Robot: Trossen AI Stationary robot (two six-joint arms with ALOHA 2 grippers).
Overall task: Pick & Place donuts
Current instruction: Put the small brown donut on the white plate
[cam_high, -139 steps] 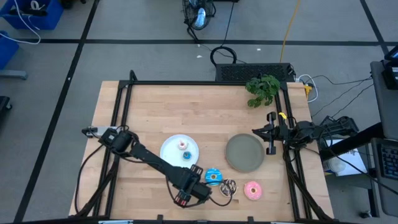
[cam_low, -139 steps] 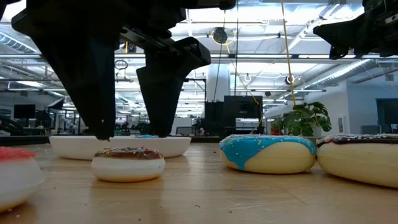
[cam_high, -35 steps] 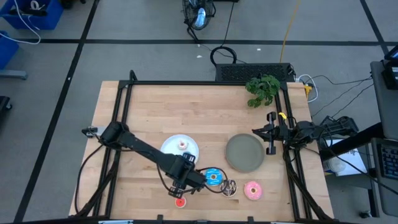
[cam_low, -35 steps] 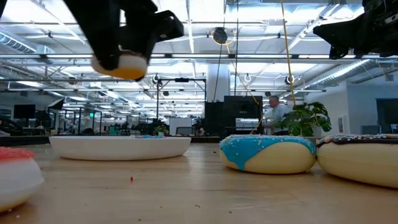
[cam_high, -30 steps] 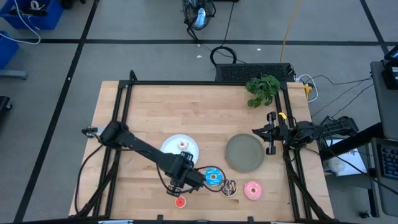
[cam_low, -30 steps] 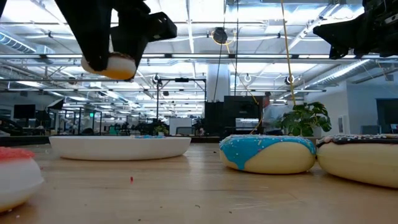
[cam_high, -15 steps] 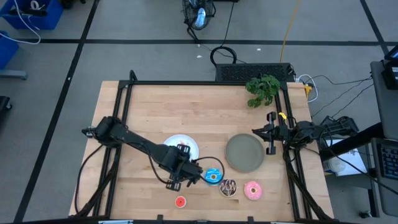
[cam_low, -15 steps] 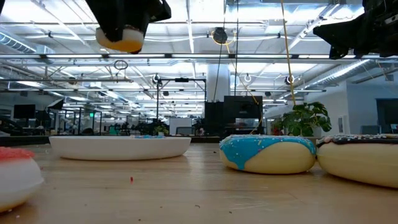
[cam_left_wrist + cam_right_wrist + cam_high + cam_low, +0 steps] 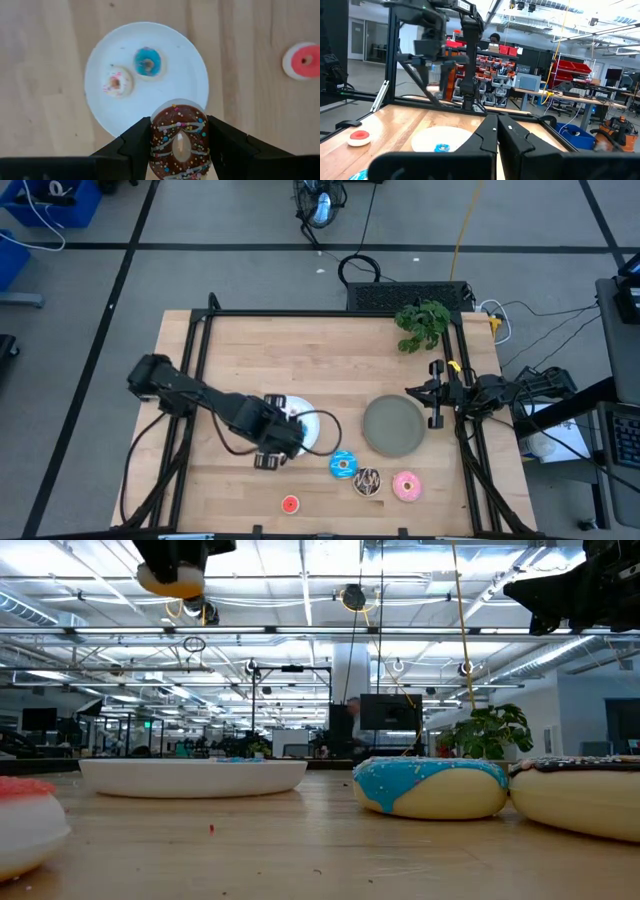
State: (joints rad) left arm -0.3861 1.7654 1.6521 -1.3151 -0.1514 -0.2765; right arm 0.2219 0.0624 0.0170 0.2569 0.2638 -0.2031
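My left gripper (image 9: 277, 442) hangs high over the near rim of the white plate (image 9: 305, 412), shut on a small brown sprinkled donut (image 9: 179, 141). That plate holds a small blue donut (image 9: 148, 62) and a small white-pink donut (image 9: 117, 83). A small red donut (image 9: 290, 504) lies near the table's front edge. A large blue donut (image 9: 343, 465), a dark chocolate sprinkled one (image 9: 367, 481) and a pink one (image 9: 406, 486) lie on the wood to its right. My right gripper (image 9: 497, 131) waits shut at the table's right edge. My left gripper pinches the small brown donut between its two fingers, on opposite outer sides of the ring (image 9: 154, 137). The fingers (image 9: 134, 142) point down from above. The donut sits level, sprinkled top up, lifted well clear of plate and table (image 9: 172, 580).
A grey plate (image 9: 393, 426) lies right of the white one. A green plant (image 9: 423, 323) stands at the far right corner. A black frame (image 9: 190, 350) runs along the table's left, far and right sides. Bare wood lies across the far half.
My left gripper has risen and gone toward the table's far and left side, from beside the large blue donut to over the white plate's near rim, rolling a little. The small brown donut has gone with it, still level between the fingers.
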